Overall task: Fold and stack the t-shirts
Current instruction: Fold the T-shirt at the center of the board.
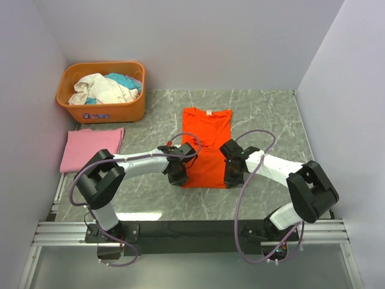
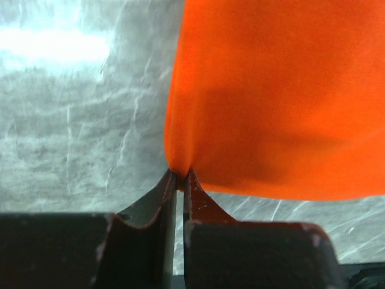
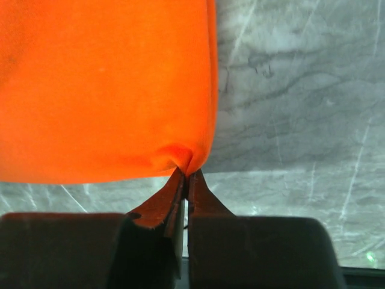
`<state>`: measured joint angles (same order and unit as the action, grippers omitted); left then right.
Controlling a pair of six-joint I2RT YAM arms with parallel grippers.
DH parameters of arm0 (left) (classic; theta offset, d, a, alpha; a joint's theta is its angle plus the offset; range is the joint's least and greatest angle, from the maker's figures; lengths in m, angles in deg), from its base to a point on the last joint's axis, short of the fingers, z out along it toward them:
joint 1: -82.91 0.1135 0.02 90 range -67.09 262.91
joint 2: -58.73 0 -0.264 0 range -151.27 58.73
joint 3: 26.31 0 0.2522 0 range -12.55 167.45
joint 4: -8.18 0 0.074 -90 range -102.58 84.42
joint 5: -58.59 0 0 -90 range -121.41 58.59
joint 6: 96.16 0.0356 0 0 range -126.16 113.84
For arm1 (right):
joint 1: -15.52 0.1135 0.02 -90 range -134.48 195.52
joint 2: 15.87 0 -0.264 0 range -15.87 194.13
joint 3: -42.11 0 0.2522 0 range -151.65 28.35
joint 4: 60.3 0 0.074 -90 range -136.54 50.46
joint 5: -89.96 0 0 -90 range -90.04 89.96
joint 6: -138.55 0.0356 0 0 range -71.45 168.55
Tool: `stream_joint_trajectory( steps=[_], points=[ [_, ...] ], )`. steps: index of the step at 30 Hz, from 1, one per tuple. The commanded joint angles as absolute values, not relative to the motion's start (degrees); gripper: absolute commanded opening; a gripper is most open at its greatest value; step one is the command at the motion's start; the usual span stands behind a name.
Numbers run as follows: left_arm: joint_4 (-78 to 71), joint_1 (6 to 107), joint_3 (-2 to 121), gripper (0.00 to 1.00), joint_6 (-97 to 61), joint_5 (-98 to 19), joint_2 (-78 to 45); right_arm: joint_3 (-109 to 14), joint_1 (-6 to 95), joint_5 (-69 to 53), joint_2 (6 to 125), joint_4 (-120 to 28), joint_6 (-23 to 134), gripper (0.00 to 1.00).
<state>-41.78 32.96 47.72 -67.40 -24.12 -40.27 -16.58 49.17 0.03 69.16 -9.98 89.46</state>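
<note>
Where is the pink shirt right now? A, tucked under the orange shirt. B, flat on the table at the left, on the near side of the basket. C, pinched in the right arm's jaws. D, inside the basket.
B: the pink shirt lies folded on the table just nearer than the basket, well apart from the orange shirt.

We get bright, even light from above in the overhead view, sharp throughout, with soft shadows and one pale reflection on the table near its front edge. In the left wrist view white glare blooms at upper left. The orange-red t-shirt looks oversaturated and slightly soft; both wrist views' foregrounds are dark and blurred.
</note>
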Motion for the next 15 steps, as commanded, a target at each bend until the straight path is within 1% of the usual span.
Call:
stream_joint_trajectory(
  steps=[1,6,10,13,15],
  points=[
    [-47.85,32.37,44.94,0.01,-65.85,-25.86,-37.52,-15.69,50.06,0.58,66.14,-4.71,86.96,0.0],
    [-53.02,29.74,39.67,0.01,-63.38,-27.89,-28.39,-12.44,53.31,-5.57,59.28,1.52,85.38,0.0],
    [-55.93,24.57,33.79,0.01,-64.52,-30.97,-20.93,-10.15,55.86,-9.88,53.75,5.66,85.55,0.0],
    [-55.06,23.67,31.93,0.01,-66.28,-35.44,-16.79,-11.2,55.95,-10.76,49.79,8.3,85.73,0.0],
    [-56.28,24.11,33.67,0.01,-66.81,-33.35,-15.98,-14.97,55.77,-9.54,49.52,10.75,84.86,0.0]
  ],
)
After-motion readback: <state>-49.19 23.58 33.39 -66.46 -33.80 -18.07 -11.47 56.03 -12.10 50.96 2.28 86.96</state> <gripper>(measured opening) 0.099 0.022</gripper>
